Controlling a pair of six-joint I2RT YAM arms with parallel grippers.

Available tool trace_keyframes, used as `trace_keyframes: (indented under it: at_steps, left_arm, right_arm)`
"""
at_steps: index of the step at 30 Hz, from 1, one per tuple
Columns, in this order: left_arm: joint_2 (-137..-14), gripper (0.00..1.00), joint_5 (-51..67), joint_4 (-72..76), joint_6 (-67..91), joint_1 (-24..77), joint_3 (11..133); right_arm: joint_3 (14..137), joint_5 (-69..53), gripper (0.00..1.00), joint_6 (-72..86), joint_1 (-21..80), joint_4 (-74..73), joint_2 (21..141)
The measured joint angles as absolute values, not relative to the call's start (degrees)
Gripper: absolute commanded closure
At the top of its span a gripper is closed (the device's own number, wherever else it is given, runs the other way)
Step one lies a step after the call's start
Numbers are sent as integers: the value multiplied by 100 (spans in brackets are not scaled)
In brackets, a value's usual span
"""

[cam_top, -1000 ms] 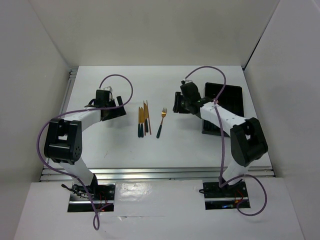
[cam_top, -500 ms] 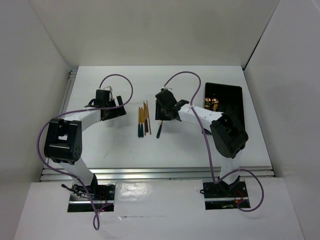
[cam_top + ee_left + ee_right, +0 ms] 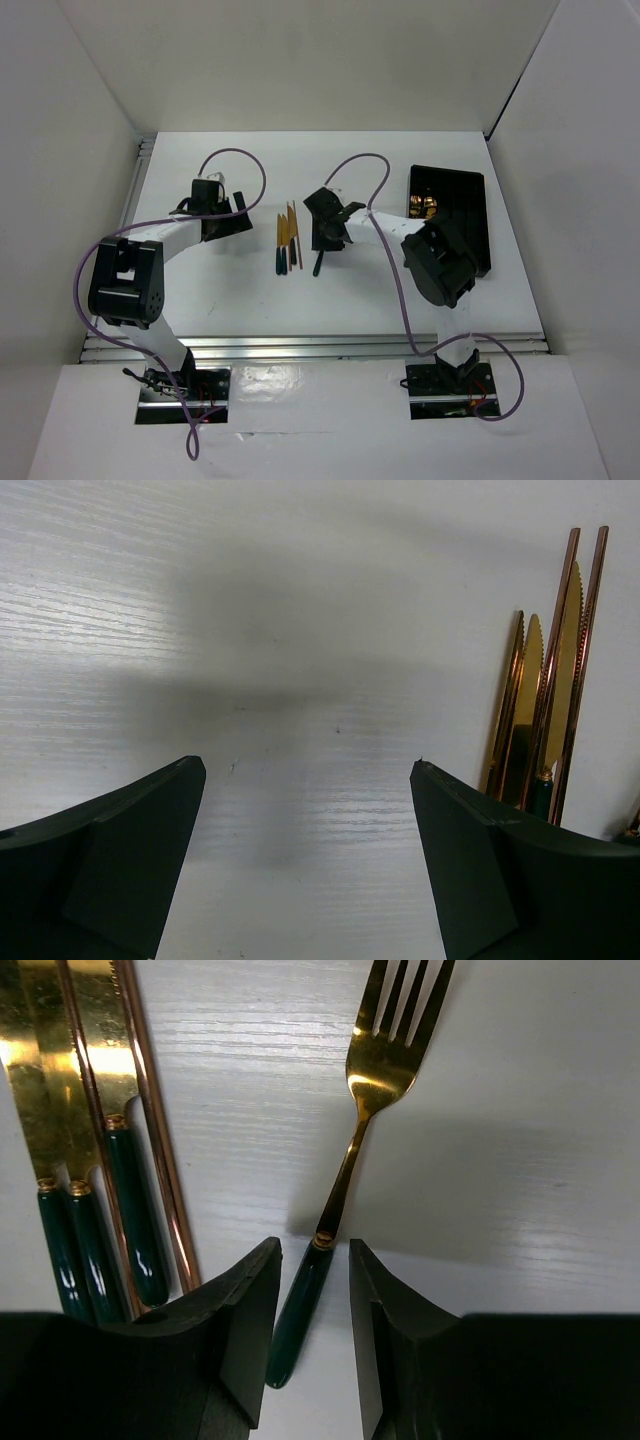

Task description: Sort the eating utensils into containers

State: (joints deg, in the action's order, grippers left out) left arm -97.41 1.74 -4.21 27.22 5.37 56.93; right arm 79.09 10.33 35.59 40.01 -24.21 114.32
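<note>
A gold fork with a dark teal handle (image 3: 300, 1310) lies on the white table, its tines pointing away. My right gripper (image 3: 315, 1250) is low over it, jaws narrowly open with one on each side of the handle and a small gap on both. In the top view this gripper (image 3: 328, 236) covers the fork's head and only the handle (image 3: 318, 265) shows. Several gold knives and thin chopsticks (image 3: 287, 240) lie side by side just left of it. My left gripper (image 3: 305, 765) is open and empty over bare table, left of the knives (image 3: 545, 710).
The black divided tray (image 3: 465, 200) stands at the back right, with gold pieces (image 3: 425, 207) in a left compartment. White walls enclose the table. A metal rail runs along the left edge (image 3: 138, 190).
My right gripper has swung left from the tray side to the fork and come down over its handle. The left arm has not moved.
</note>
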Motion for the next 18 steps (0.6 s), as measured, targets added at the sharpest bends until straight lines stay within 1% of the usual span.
trace_keyframes:
  at_steps: [5, 8, 9, 10, 12, 13, 14, 18]
  left_arm:
    - [-9741, 1, 174, -419, 2722, 537, 5690]
    - [-9741, 1, 172, -419, 2720, 537, 5693]
    - [-9738, 1, 172, -419, 2722, 537, 5690]
    - [-9741, 1, 174, -419, 2720, 537, 5690]
    - [-9738, 1, 172, -419, 2720, 537, 5693]
    - [-9738, 1, 172, -419, 2720, 537, 5690]
    - [-9738, 1, 172, -419, 2720, 537, 5693]
    - [-9738, 1, 172, -421, 2722, 537, 5690]
  right_arm:
    - [7944, 1039, 63, 3577, 4005, -2504, 11548]
    - [7999, 1044, 70, 3579, 4025, -2504, 11590]
    - [8001, 1048, 75, 3588, 4036, -2506, 11603]
    - [8020, 1068, 78, 3586, 4042, -2517, 11618]
    - [8090, 1079, 81, 3612, 4053, -2521, 11675]
    - [8119, 1085, 87, 3614, 4056, -2523, 11695]
    - [8136, 1098, 89, 3614, 4058, -2526, 11708]
    - [8158, 1164, 96, 3627, 4066, -2528, 11727]
